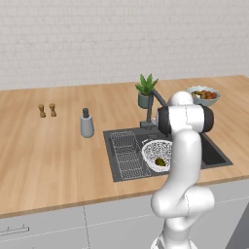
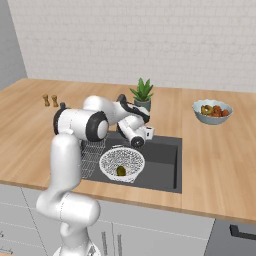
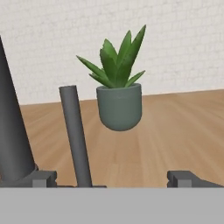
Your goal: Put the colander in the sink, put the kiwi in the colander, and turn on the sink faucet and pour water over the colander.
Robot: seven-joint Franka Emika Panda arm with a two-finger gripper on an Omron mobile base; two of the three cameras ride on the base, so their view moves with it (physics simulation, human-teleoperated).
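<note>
Colander (image 2: 122, 163): white, perforated, seated in the dark sink (image 2: 165, 165). Kiwi (image 2: 121, 171): resting inside the colander. Both placements look complete. Gripper (image 3: 112, 179): empty, fingers spread wide, held level at the faucet (image 3: 75, 135), whose thin rod, probably the handle, stands just inside the left fingertip (image 3: 41, 178); potted plant (image 3: 119, 103) behind. No water runs. Step in hand: turning on the tap. Next move calls for pushing that rod sideways.
</note>
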